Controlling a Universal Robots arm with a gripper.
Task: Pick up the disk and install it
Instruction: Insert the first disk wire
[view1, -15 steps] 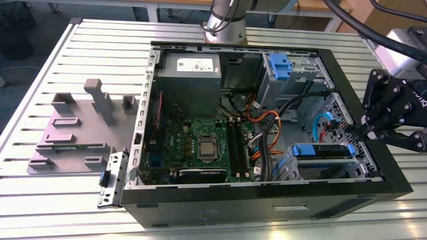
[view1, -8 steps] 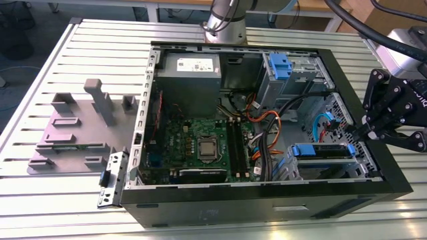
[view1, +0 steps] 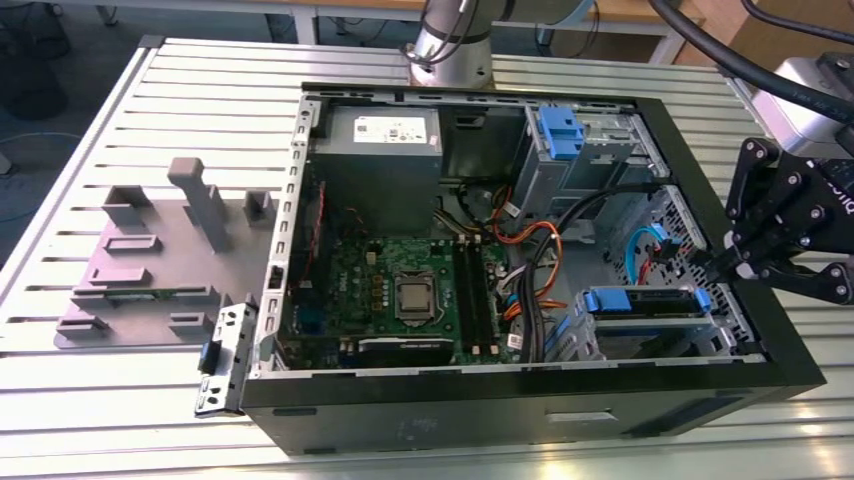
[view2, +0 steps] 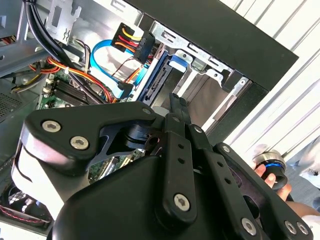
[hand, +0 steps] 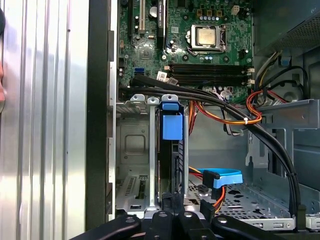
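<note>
One pincer (view1: 731, 270) is hanging over one open computer case (view1: 400, 420), and that case is sitting on one slatted table (view1: 80, 420). Right by the pincer, one disk (hand: 170, 150) is standing edge-on in its bay. Farther from the pincer, one motherboard (view1: 400, 290) is lying inside the case, carrying one processor socket (view1: 415, 297), and one grey power supply (view1: 380, 150) is sitting beyond it. Well away from the pincer, outside the case, one grey moulded tray (view1: 134, 290) and one small metal bracket (view1: 223, 355) are resting on the table.
</note>
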